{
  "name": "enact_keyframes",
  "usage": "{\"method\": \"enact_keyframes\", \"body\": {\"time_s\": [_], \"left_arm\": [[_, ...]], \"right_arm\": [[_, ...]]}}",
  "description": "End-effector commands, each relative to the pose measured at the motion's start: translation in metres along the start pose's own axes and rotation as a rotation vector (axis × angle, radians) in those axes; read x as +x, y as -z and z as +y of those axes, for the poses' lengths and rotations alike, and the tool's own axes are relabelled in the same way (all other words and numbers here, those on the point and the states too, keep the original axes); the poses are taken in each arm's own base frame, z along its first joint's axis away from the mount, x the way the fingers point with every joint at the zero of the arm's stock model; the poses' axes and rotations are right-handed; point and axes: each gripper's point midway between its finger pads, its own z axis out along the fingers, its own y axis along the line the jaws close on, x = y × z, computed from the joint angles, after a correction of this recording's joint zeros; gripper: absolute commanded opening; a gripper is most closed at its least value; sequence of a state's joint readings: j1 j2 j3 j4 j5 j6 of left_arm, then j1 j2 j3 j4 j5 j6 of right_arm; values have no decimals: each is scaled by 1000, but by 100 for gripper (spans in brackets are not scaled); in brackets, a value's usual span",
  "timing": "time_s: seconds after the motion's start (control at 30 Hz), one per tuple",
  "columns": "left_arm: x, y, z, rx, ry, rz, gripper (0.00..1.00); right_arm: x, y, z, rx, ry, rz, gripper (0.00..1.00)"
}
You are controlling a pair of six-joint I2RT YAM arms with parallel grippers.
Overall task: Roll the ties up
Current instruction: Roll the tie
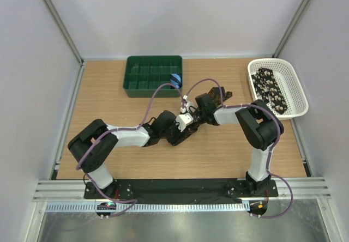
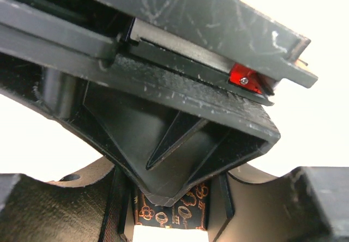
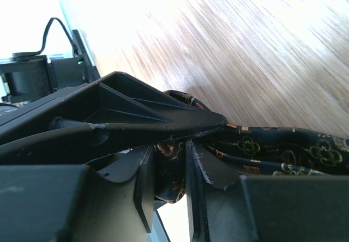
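Note:
A dark tie (image 3: pixel 272 146) with orange and gold key patterns lies on the wooden table and runs in between my two grippers, which meet at the table's middle. In the left wrist view the tie (image 2: pixel 163 212) fills the gap between my left gripper's (image 2: pixel 173 220) fingers, which are shut on it. My right gripper (image 3: pixel 166 171) is shut on a rolled part of the same tie. From above, the left gripper (image 1: pixel 181 135) and right gripper (image 1: pixel 191 125) hide only part of this tie. More dark spotted ties (image 1: pixel 271 89) lie in a white basket (image 1: pixel 297 89).
A green divided tray (image 1: pixel 139 76) stands at the back centre with a small blue roll (image 1: pixel 174 80) in one compartment. The white basket sits at the back right. White walls enclose the table on three sides. The right gripper's body (image 2: pixel 180 144) blocks most of the left wrist view.

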State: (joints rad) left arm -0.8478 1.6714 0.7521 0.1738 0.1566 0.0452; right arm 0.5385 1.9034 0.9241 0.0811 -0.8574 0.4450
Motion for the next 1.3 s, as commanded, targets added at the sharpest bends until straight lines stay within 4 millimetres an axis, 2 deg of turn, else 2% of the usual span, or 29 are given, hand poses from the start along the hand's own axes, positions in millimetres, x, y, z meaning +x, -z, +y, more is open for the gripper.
{"method": "enact_keyframes", "body": {"time_s": [0.0, 0.1, 0.17, 0.37, 0.53, 0.6, 0.77, 0.8, 0.87, 0.93, 1.0, 1.03, 1.1, 1.13, 1.17, 1.2, 1.23, 1.27], "left_arm": [[24, 3, -8, 26, 20, 94, 40], [23, 4, -12, 42, 27, 84, 46], [18, 4, -13, 48, 23, 62, 53], [9, 10, -8, 19, 8, 13, 64], [1, 16, -1, -31, 16, -17, 65], [-2, 25, 7, -84, 26, -38, 66], [-19, 59, 12, -148, 86, -113, 75], [-27, 74, 10, -148, 90, -147, 77], [-36, 90, 5, -138, 123, -199, 84], [-51, 114, 1, -131, 154, -294, 97], [-58, 129, -1, -133, 206, -347, 100], [-68, 148, 10, -202, 225, -416, 100], [-80, 167, 26, -295, 299, -522, 100], [-73, 185, 58, -488, 400, -587, 100], [-71, 197, 71, -561, 602, -660, 100], [-58, 198, 74, -596, 604, -627, 100], [-60, 189, 56, -481, 517, -604, 100], [-60, 183, 48, -430, 458, -593, 100]], "right_arm": [[20, -8, -56, 162, -42, 8, 28], [24, -7, -44, 83, -36, 29, 26], [25, -8, -44, 72, -37, 37, 25], [27, -7, -40, 19, -68, 49, 23], [27, -7, -41, 15, -65, 43, 22], [27, -7, -41, 15, -65, 44, 22], [27, -7, -42, 19, -62, 45, 21], [26, -7, -42, 19, -62, 44, 20], [26, -7, -42, 22, -60, 44, 19], [25, -7, -42, 22, -60, 44, 19], [25, -7, -42, 24, -58, 43, 19], [25, -6, -42, 24, -59, 45, 18], [26, -7, -42, 24, -52, 45, 18], [26, -7, -42, 25, -54, 45, 18], [25, -6, -42, 24, -53, 43, 17], [26, -6, -42, 24, -53, 43, 17], [26, -7, -42, 24, -55, 45, 17], [25, -6, -42, 23, -50, 41, 17]]}}
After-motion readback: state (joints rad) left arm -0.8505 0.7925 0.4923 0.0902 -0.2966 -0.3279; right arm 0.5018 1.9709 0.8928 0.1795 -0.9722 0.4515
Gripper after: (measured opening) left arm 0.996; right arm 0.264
